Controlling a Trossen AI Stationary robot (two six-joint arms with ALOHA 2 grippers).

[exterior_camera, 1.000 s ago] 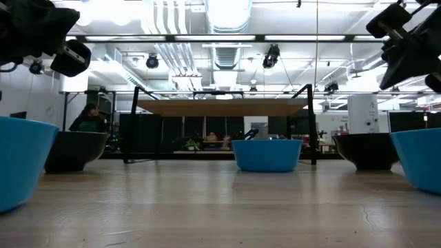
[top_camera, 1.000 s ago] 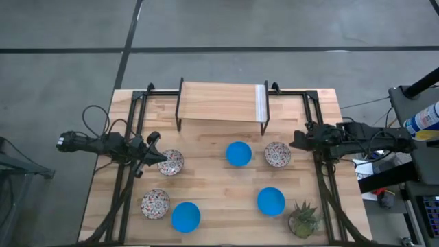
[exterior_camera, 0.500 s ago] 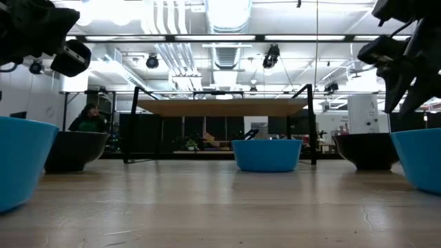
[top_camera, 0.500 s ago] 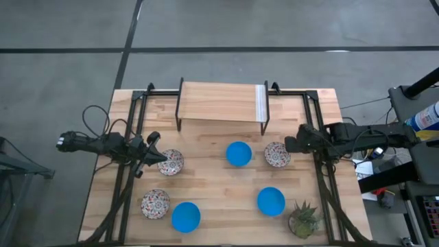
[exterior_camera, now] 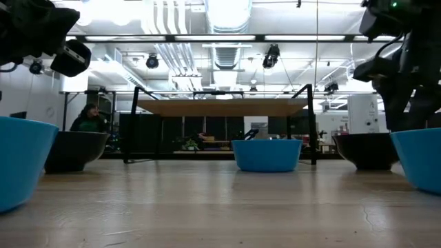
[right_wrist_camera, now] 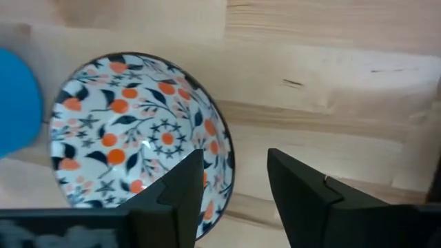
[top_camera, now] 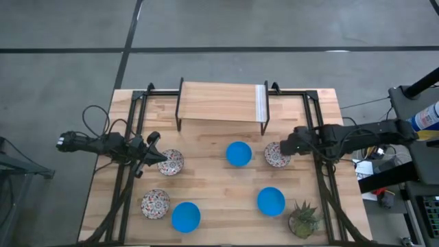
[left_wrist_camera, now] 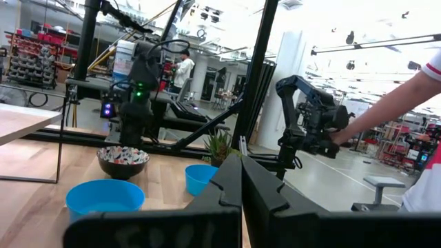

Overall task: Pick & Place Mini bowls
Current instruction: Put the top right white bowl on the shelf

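The left gripper [top_camera: 156,156] hangs over the left side of the wooden table [top_camera: 206,185], at the left rim of a floral bowl [top_camera: 171,162]; in the left wrist view its dark fingers [left_wrist_camera: 227,189] are pressed together with no gap between them. Nearer the front on that side sit a second floral bowl [top_camera: 156,203] and, just to its right, a bright blue bowl [top_camera: 186,216]. At the far middle of the table stands a low wooden shelf on black legs [top_camera: 221,101]. In front of it, about mid-table, rests another blue bowl [top_camera: 239,154], and to the right of that the third floral bowl [top_camera: 277,154]. The right gripper [top_camera: 289,145] is above this bowl's right rim; the right wrist view looks straight down on it, with the fingers [right_wrist_camera: 182,189] spread, one over the bowl's patterned inside [right_wrist_camera: 138,145] and the other over bare wood outside the rim. Whether either finger touches the bowl cannot be told. Nearer the front on the right sits the last blue bowl [top_camera: 271,201], with a small potted plant [top_camera: 304,218] just beside it toward the right corner.
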